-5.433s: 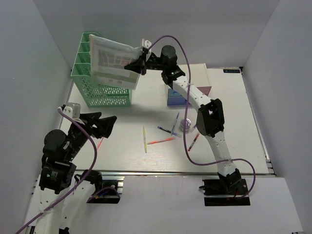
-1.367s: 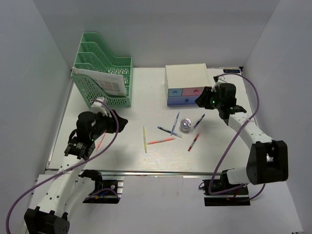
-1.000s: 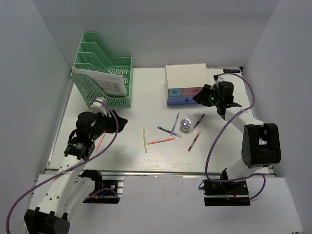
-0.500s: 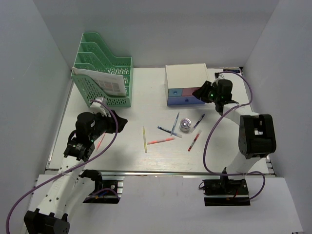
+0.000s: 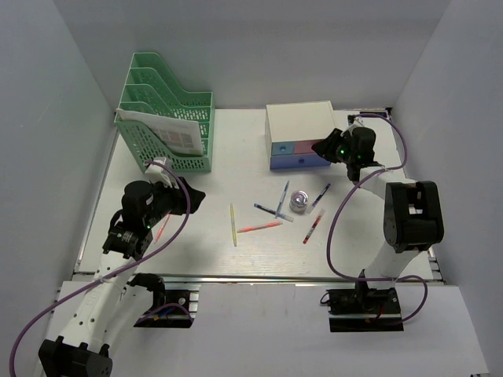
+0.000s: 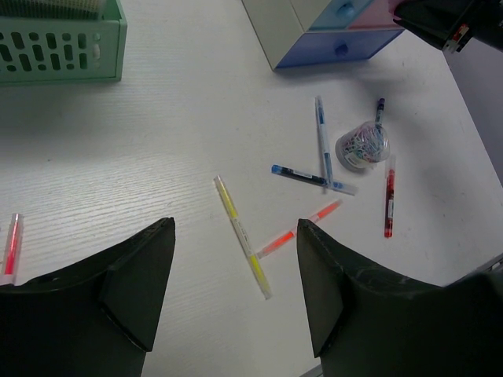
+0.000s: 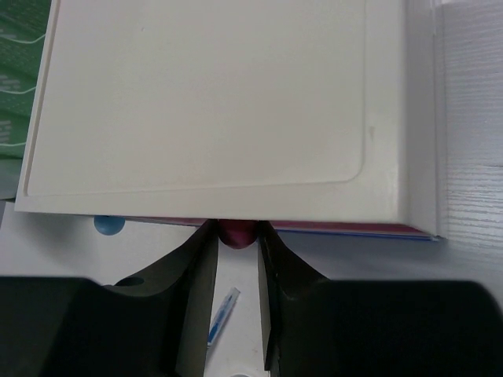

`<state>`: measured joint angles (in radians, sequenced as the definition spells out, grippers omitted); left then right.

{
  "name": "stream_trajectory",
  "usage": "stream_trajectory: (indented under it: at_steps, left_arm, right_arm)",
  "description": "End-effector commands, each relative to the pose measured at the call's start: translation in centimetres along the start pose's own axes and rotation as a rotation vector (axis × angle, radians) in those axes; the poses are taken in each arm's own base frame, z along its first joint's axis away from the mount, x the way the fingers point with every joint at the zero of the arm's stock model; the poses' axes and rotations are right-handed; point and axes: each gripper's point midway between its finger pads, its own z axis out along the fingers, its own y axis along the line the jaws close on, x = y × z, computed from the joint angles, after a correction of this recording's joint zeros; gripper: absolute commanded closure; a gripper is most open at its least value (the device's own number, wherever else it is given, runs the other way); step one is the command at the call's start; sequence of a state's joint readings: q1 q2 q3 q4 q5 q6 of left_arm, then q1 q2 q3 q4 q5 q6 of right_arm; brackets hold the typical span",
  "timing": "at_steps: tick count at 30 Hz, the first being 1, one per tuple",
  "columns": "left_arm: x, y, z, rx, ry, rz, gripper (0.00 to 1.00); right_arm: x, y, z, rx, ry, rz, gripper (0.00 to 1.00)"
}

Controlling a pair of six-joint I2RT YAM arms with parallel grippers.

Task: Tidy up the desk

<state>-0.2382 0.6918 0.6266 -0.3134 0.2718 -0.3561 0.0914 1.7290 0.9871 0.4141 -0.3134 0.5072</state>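
Observation:
The white desk (image 5: pixel 236 169) holds scattered pens: a yellow highlighter (image 5: pixel 233 224), an orange pen (image 5: pixel 259 228), two blue pens (image 5: pixel 275 206), a dark pen (image 5: pixel 321 195) and a red pen (image 5: pixel 312 229). A jar of paper clips (image 5: pixel 299 201) stands among them. My right gripper (image 5: pixel 322 149) is at the front of the small white drawer box (image 5: pixel 299 123). In the right wrist view its fingers (image 7: pixel 200 263) are shut on the pink drawer's knob (image 7: pixel 237 234). My left gripper (image 5: pixel 191 199) is open and empty above the desk's left side, to the left of the yellow highlighter (image 6: pixel 240 236).
A green file rack (image 5: pixel 169 102) with a printed sheet (image 5: pixel 165 133) stands at the back left. Another red pen (image 5: pixel 161 228) lies under my left arm. Grey walls enclose the desk. A metal rail (image 5: pixel 259 276) runs along the front edge.
The sheet my right gripper held is now in the rack. My right gripper has moved right to the drawer box front and onto the pink knob. The left arm moved down, then held still.

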Motion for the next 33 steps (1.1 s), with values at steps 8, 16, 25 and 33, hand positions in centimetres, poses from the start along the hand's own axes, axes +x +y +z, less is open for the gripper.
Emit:
stream_trajectory:
  at_steps: [8,16,25,33]
  left_arm:
    - [0.1,0.1,-0.2,-0.008,-0.004,0.011,0.27]
    - [0.2,0.3,0.0,-0.015,0.002,0.009,0.27]
    - [0.1,0.8,-0.2,-0.046,-0.007,0.008,0.27]
    - [0.3,2.1,0.1,-0.112,0.004,-0.002,0.27]
  right_arm:
    - [-1.6,0.7,-0.3,-0.057,-0.082,-0.041,0.92]
    - [0.3,0.7,-2.8,-0.057,-0.063,-0.035,0.92]
    - [2.1,0.7,-4.8,-0.054,-0.05,-0.019,0.92]
    - [3.7,0.5,-6.1,-0.041,-0.03,-0.019,0.93]
